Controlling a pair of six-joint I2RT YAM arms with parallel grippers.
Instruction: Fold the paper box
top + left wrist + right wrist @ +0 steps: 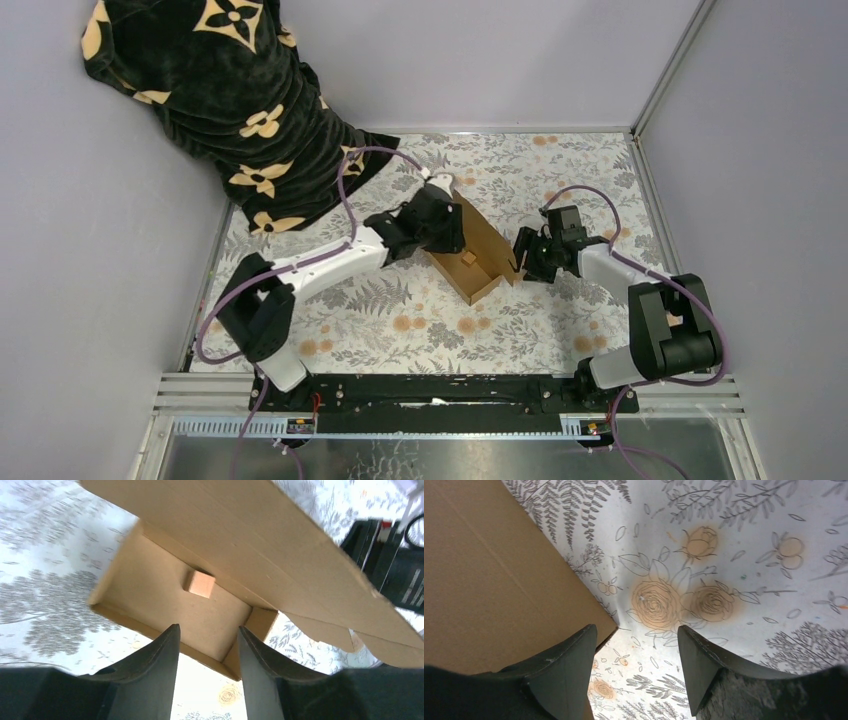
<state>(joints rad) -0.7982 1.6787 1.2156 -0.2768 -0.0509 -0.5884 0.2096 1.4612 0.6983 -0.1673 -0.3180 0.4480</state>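
Dark fingers of the left pincer (207,630) are seen parted, with nothing clamped between them and the near wall of the paper box (470,255) lying just beyond their tips. That box is set at the middle of the counter (400,330), between the two arms, as an open brown tray with its long lid flap (240,535) raised and leaning over the cavity. A small wooden block (200,584) is noted on the tray floor, close to the hinge wall. Right pincer (636,630) is likewise spread and empty, one finger close against an outer corner of the box; contact cannot be confirmed. Risk is judged as follows: the lid is held by neither pincer, so it may spring back along its crease; the side tabs may be caught outside the walls if the lid is pushed down askew; the light tray may be slid across the floral cloth by a one-sided push. A black patterned cloth (230,110) lies well apart at the far left corner.
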